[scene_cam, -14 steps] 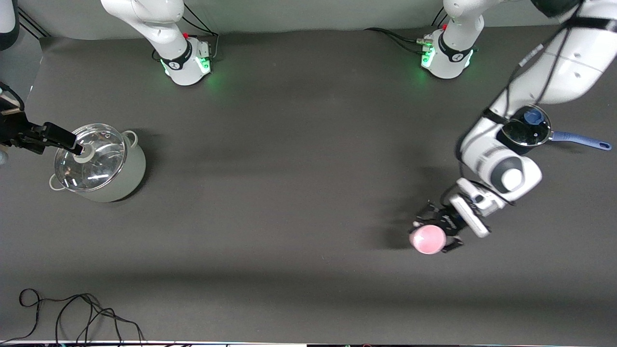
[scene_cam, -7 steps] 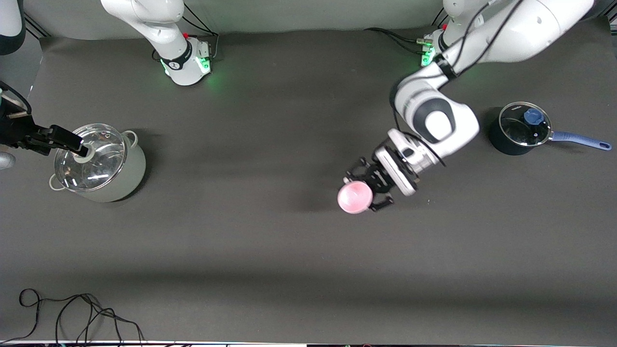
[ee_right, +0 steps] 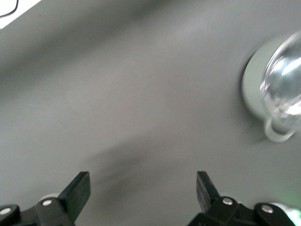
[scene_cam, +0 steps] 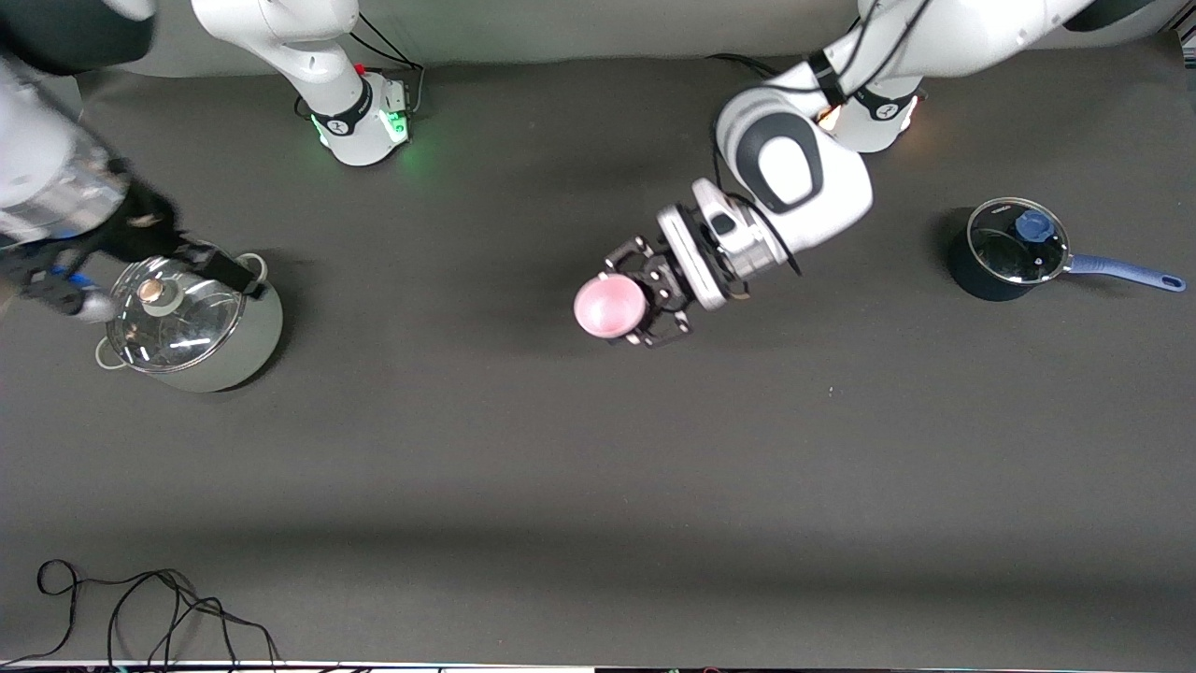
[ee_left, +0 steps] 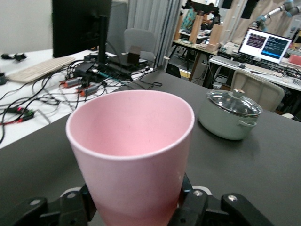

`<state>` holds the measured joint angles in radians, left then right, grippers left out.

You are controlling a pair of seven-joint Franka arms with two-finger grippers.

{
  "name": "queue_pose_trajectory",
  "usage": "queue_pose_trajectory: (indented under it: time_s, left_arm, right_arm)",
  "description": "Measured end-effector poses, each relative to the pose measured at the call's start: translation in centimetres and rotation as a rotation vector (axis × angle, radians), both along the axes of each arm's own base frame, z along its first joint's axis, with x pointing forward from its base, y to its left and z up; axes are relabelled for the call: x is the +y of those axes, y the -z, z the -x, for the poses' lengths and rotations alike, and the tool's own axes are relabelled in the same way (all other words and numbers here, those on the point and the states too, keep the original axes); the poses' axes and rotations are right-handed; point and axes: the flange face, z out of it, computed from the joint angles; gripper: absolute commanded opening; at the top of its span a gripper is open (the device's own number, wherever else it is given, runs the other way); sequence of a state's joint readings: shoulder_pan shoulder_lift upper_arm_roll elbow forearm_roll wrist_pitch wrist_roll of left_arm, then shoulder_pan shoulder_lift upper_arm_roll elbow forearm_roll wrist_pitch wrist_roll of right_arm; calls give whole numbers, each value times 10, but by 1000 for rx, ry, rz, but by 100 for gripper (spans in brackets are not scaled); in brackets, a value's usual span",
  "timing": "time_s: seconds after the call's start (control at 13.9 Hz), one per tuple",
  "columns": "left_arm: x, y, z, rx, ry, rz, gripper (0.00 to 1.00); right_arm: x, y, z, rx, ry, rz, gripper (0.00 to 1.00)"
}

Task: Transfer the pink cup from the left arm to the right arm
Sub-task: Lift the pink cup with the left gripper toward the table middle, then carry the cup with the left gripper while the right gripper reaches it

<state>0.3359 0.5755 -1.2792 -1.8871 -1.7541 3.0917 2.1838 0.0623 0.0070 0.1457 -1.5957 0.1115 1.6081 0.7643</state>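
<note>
Pink cup [scene_cam: 610, 307] clamped in left tool [scene_cam: 645, 304], carried toward mid-table, right tool [ee_right: 143, 193] agape

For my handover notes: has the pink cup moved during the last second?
Yes. The pink cup, held by the left gripper, has travelled away from the blue saucepan toward the right arm's end of the table, and now hangs over the middle.

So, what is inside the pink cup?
The pink cup, held in the left gripper, shows only bare pink inner walls; nothing sticks out. Its bottom is hidden by the rim nearest the camera.
</note>
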Motion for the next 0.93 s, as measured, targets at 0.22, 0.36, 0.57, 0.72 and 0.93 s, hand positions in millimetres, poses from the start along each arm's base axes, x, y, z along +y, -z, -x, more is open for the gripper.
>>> queue_pose_trajectory:
  time_s: [0.22,0.36,0.57,0.72,0.93]
  left_arm:
    - [-30,-36,21,-118,65,-22,43]
    - [-41,-52,31,-158,66,-42,43]
    - [-50,-59,39,-175,62,-60,43]
    - [-49,-60,36,-177,56,-61,44]
    - [-46,-60,32,-180,47,-61,45]
  right_arm:
    - [78,-3,15,31,152,-16,100]
    - [129,-3,21,57,269,-29,100]
    - [194,-5,27,101,398,-70,100]
    - [229,-5,35,118,434,-80,100]
    - [265,-5,54,132,428,-83,100]
